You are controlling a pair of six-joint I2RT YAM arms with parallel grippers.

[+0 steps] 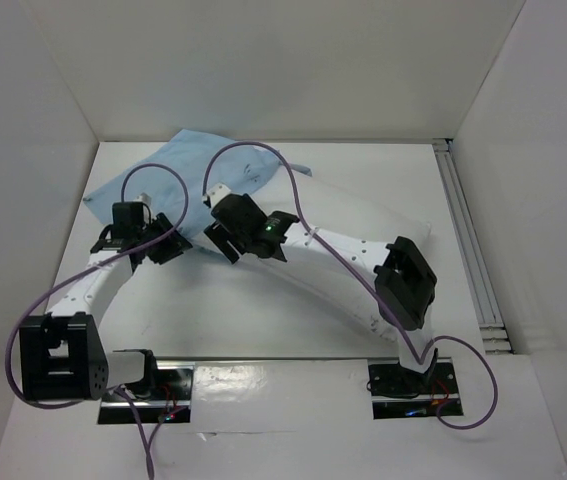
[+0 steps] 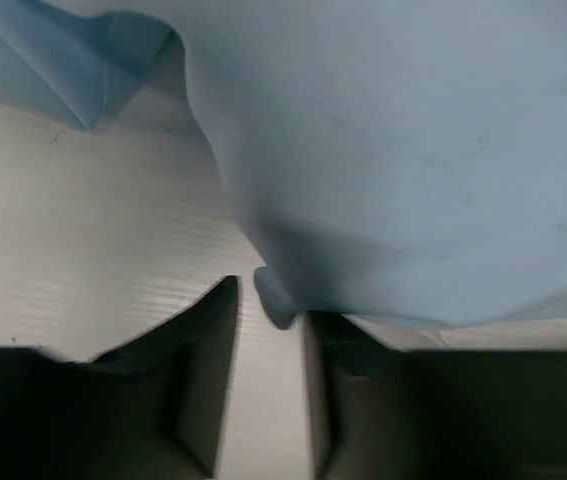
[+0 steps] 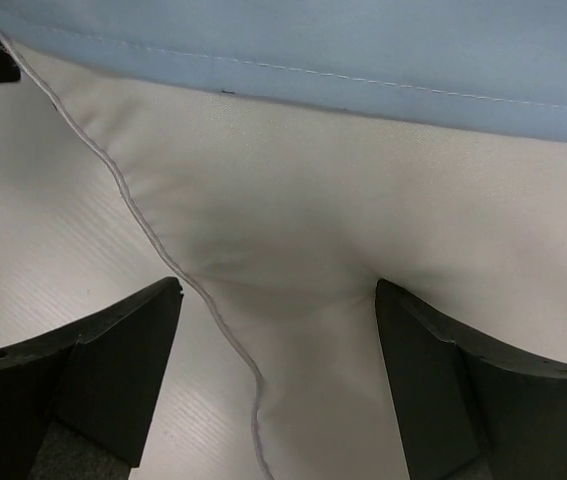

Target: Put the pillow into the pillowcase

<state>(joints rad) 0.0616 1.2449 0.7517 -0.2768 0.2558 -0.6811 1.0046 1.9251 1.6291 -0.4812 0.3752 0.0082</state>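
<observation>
The light blue pillowcase [image 1: 198, 160] lies crumpled at the back left of the table. The white pillow [image 1: 363, 215] lies to its right, partly under my right arm. My left gripper [image 1: 163, 245] sits at the pillowcase's near edge. In the left wrist view the left gripper [image 2: 271, 300] has a narrow gap showing bare table, and the pillowcase [image 2: 403, 160] drapes over its right fingertip. My right gripper [image 1: 225, 238] is open wide. In the right wrist view the right gripper [image 3: 279, 285] straddles the pillow's seamed edge [image 3: 303, 230], with the pillowcase [image 3: 313, 35] just beyond.
White walls enclose the table [image 1: 263, 320] on three sides. A metal rail [image 1: 468, 250] runs along the right edge. Purple cables [image 1: 293, 200] loop over both arms and above the cloth.
</observation>
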